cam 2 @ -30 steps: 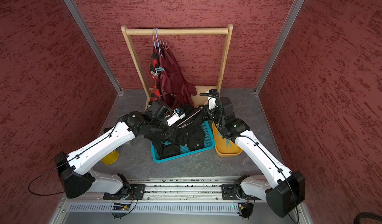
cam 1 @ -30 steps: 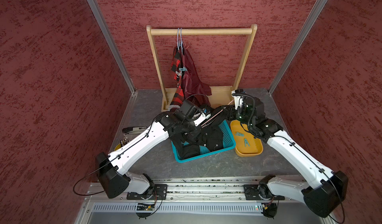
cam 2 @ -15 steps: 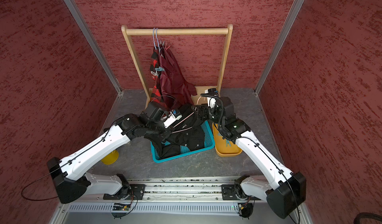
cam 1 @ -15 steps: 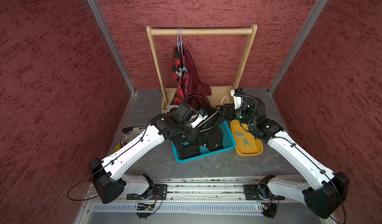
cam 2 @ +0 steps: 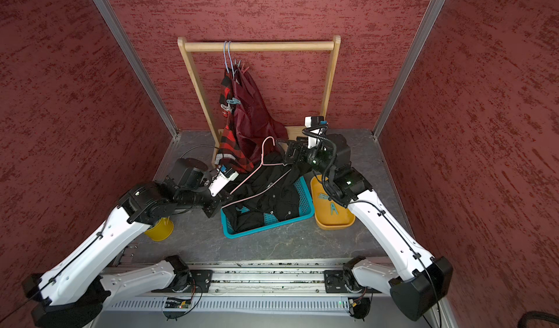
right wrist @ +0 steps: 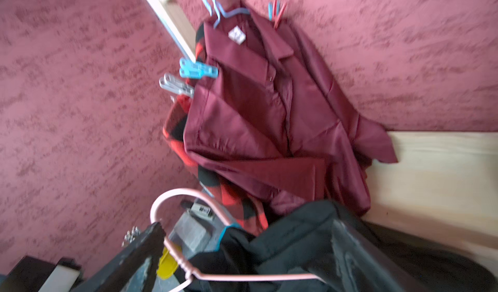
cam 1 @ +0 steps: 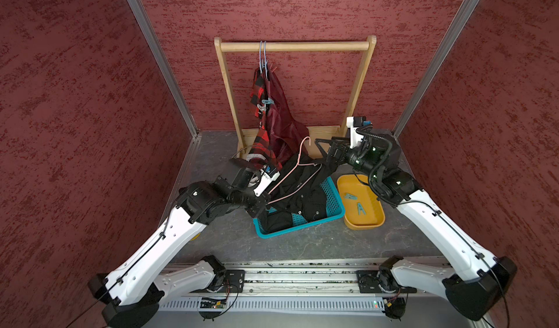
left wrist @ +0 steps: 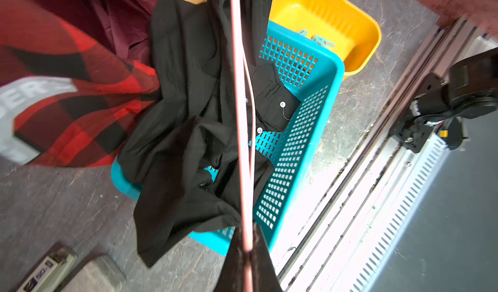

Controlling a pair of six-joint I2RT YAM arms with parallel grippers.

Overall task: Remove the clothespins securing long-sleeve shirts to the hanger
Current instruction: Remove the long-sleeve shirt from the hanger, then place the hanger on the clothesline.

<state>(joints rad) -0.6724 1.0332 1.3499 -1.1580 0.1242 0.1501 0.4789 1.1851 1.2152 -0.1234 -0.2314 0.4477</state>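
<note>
**Right gripper is letting go of the hanger**

Your right gripper (right wrist: pixel 245 223) is now standing with its jaws spread wide, where a second ago it was closed tight at the neck of the pink hanger (right wrist: pixel 172 196). In the right wrist view the hanger's wire is running between the parted fingers and they are gripping nothing.

Your left gripper (left wrist: pixel 246 246) is staying pinched shut on the hanger's other end. That arm alone is carrying the bare hanger, and the black shirt (cam 1: pixel 302 190) is off it, lying in and over the teal basket (cam 1: pixel 334 213).

Two clothespins (cam 1: pixel 360 209) are lying in the yellow tray (cam 1: pixel 367 225) just beside the basket. A blue pin (right wrist: pixel 198 69) and a grey pin (right wrist: pixel 175 84) are still biting the plaid shirt (cam 1: pixel 260 138) and the maroon shirt (cam 1: pixel 282 123), both hanging on the wooden rack (cam 1: pixel 295 46).

I read this as the black shirt's turn ending, with your right arm freeing up for the next pin. The folds are hiding whether any pin is left on the black shirt.
</note>
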